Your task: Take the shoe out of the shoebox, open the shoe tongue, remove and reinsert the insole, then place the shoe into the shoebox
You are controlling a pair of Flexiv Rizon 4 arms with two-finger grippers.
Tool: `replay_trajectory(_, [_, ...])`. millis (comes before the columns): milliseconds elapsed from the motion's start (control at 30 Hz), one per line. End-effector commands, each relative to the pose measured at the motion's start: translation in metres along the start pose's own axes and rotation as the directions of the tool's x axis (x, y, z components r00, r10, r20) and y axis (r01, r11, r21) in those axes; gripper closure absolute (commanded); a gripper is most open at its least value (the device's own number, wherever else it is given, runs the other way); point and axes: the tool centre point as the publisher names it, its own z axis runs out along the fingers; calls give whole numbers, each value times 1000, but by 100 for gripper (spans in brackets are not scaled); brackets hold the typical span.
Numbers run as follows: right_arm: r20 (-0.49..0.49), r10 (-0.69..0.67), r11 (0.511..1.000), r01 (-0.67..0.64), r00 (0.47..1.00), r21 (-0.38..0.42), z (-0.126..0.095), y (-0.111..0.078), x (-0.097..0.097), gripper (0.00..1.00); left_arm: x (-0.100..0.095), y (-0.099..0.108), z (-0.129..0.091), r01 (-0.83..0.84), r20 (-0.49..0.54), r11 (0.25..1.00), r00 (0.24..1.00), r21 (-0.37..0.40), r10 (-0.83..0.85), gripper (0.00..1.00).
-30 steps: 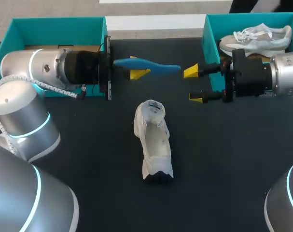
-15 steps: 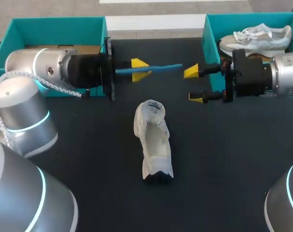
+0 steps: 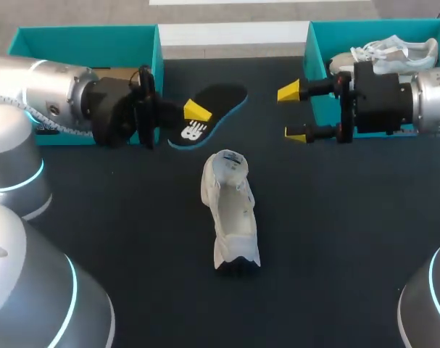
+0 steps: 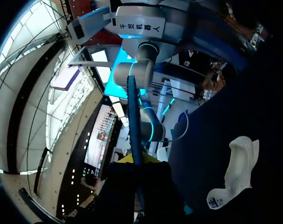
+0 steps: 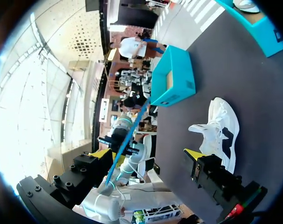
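My left claw (image 3: 194, 114) is clenched on the insole (image 3: 220, 100). In the head view one yellow tip lies against its dark upper face, and the blue-edged sole sticks out past the fingers toward the middle of the table (image 3: 335, 239), its far end pointing at my right arm. In the left wrist view the insole shows edge-on, a thin blue strip running straight out from between my fingers. My right claw (image 3: 292, 113) is released, with its two yellow tips standing well apart and nothing between them. It hangs just off the insole's far tip without touching it, in front of the near wall of the right shoebox (image 3: 315, 43), where a second shoe (image 3: 393, 52) lies inside. The shoe (image 3: 230, 210) I am working on is white and lies on the dark table, closer to me than both claws and roughly midway between them, touched by neither. It lies lengthwise, with one end toward the insole and its opening turned up to the head camera. In the right wrist view it lies ahead of my open fingers and off to one side. The left shoebox (image 3: 82, 36) sits behind my left arm at the table's far edge – I cannot see what it holds.
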Motion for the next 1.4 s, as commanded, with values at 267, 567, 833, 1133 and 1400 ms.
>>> replay_trajectory(267, [-17, -10, 1000, 10, 1000, 21, 12, 5, 9, 0, 20, -1, 10, -148, 2, 988, 989, -32, 149, 100])
replay_trajectory(567, [-27, 0, 998, 1, 1000, 60, 24, 5, 14, 17, 31, 4, 21, -320, -107, 946, 944, -47, 314, 100])
replay_trajectory(833, [-54, 5, 996, -1, 999, 88, 35, 4, 15, 33, 28, 10, 31, -367, -122, 929, 925, -51, 359, 100])
replay_trajectory(1133, [-77, -1, 994, 9, 997, 105, 46, 1, 18, 40, 28, 20, 48, -380, -116, 924, 921, -50, 373, 100])
replay_trajectory(1400, [-88, 1, 995, 8, 996, 99, 49, 1, 17, 76, 31, 24, 60, -389, -121, 920, 917, -56, 380, 100])
